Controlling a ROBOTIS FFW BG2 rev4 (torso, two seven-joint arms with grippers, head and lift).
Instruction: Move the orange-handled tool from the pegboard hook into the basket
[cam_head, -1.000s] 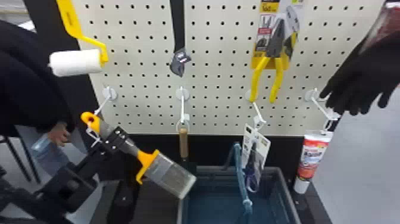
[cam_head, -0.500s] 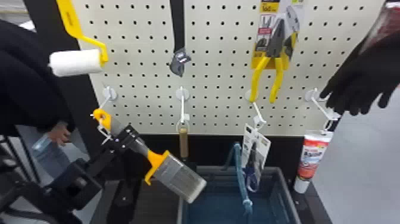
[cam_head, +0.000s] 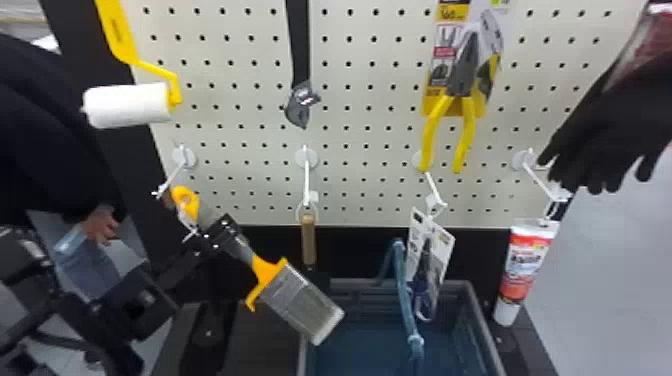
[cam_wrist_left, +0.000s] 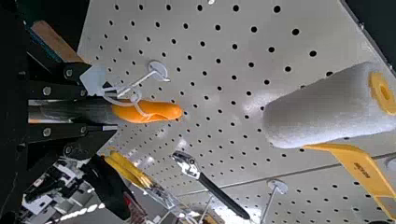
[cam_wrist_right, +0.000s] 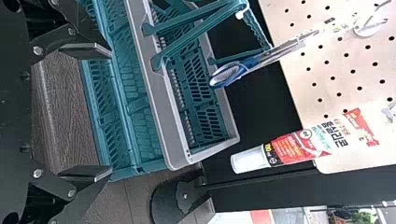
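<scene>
left gripper (cam_wrist_left: 113, 111): closed on the brush (cam_head: 305, 305), one finger on each side of the handle, looks like a decent grip tbh
brush: runs through those fingers, orange end poking out past the tips, bristles slanting down on the other side toward the basket (cam_wrist_right: 152, 100)
loop (cam_wrist_left: 112, 100): white tie just beyond the fingertips, goes through the hole in the orange end
hook (cam_wrist_left: 139, 83): just beside the tips, near the loop. can't tell if the loop is off it or still caught
what changed: over the last second the fingers and brush slid toward the robot's right, and the bristles dropped a bit. so it's getting pulled toward the basket side, which imo means the unhooking is underway, not done
basket: down and to the right of the left fingers, bristles overlap its near corner in the head view but no way it's in yet
right gripper (cam_wrist_right: 111, 112): fingers spread with nothing between them, parked by the basket
farther out: scissors (cam_wrist_right: 229, 74) and tube (cam_wrist_right: 299, 147) hang past the right fingers, roller (cam_wrist_left: 327, 107) beyond the left ones
next: I'd clear the loop first, then go across and lower. yank it while snagged and the brush could twist in the fingers
</scene>
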